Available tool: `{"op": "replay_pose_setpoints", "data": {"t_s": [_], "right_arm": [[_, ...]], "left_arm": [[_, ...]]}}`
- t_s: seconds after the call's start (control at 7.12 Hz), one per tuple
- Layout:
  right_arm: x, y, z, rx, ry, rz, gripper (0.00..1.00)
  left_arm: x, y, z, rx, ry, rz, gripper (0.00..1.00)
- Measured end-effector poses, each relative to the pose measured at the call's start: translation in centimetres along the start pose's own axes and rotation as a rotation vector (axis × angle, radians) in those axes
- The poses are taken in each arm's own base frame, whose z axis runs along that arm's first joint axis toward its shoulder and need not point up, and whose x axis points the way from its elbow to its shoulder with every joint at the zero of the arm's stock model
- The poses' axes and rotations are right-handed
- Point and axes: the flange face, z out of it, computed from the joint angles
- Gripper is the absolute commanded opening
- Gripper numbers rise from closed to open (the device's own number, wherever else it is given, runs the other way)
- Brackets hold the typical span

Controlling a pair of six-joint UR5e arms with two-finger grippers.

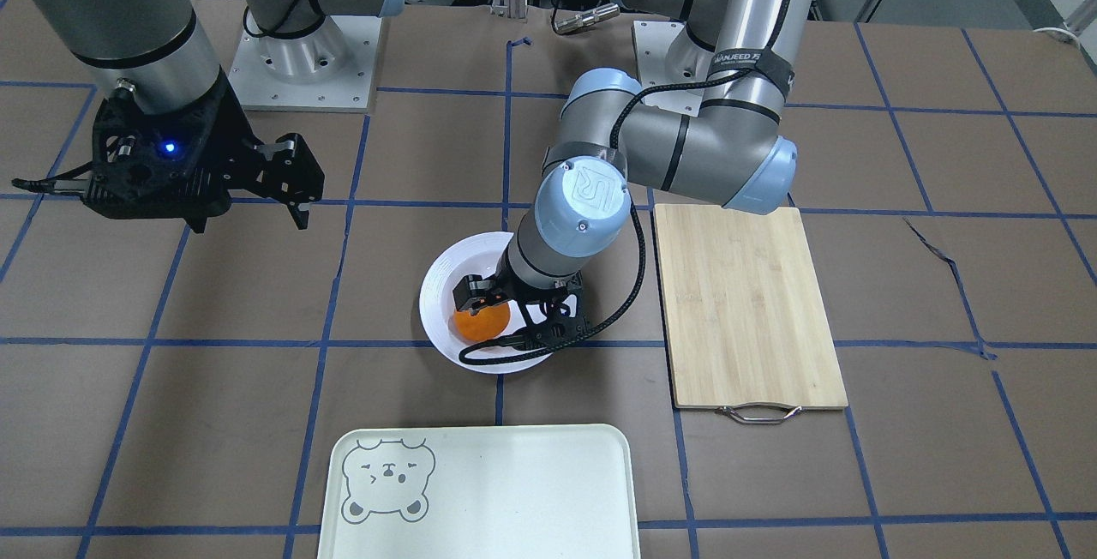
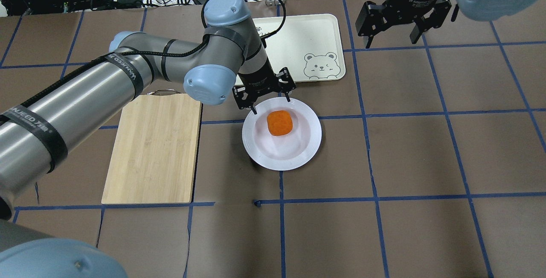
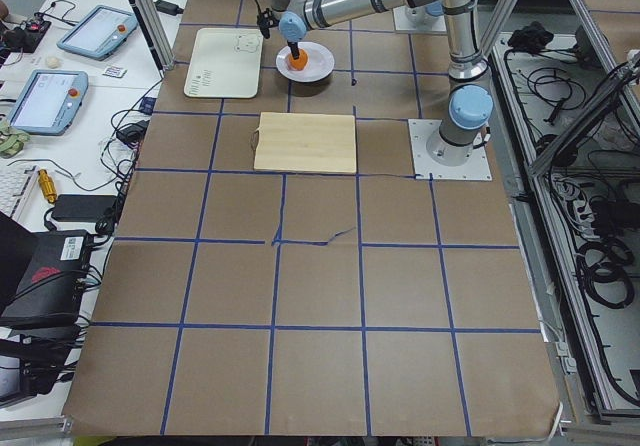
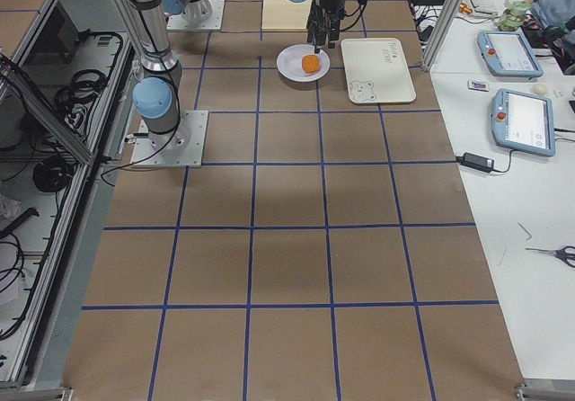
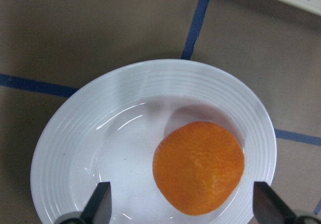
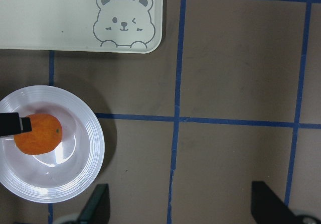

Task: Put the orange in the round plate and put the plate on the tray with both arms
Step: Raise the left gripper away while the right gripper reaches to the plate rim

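Front-facing view: the small, dimpled, bright-orange orange [image 1: 480,324] sits in the sunken centre of the glossy white round plate [image 1: 441,280], with the black two-finger left gripper [image 1: 514,312] low over it; its black cable [image 1: 480,359] loops across the plate's rim on the tray side, touching or not I cannot tell, and could snag and drag the plate as the arm rises; the right gripper [image 1: 251,220] hangs well apart from the plate; the pale mint rectangular plastic tray [image 1: 514,490] lies near the plate and the bamboo cutting board [image 1: 746,302] just beside it.

Overhead view: the left jaws stand spread astride the orange, pinching nothing; the right jaws are spread and empty.

Left wrist view: one fingertip [image 5: 268,206] stands close to the fruit; a sideways pull-out could nudge it, and being round it may roll onto the rim.

Right wrist view: the plate lies off to one side of the spread fingers; gripping that thin glossy rim from two sides risks slipping, and uneven lifting would tilt the plate and spill the orange.
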Motion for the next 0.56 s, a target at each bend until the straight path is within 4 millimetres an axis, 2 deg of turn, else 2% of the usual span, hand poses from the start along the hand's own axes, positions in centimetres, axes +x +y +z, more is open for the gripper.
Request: {"op": "replay_pose_setpoints", "data": {"t_s": [0.28,0.42,0.56], "right_arm": [[-0.3,-0.4,0.5,0.01,-0.029,0.002,1.0],[-0.9,-0.9,1.6,0.015,-0.079,0.008,1.0],[-1.5,-1.2,3.8,0.019,-0.132,0.014,1.0]], "left_arm": [[-3.6,-3.1,-6.2,0.087,-0.027,0.007,1.0],[-6.0,-4.4,-9.8,0.112,-0.067,0.014,1.0],[-8.5,-5.2,-13.7,0.12,-0.108,0.015,1.0]]}}
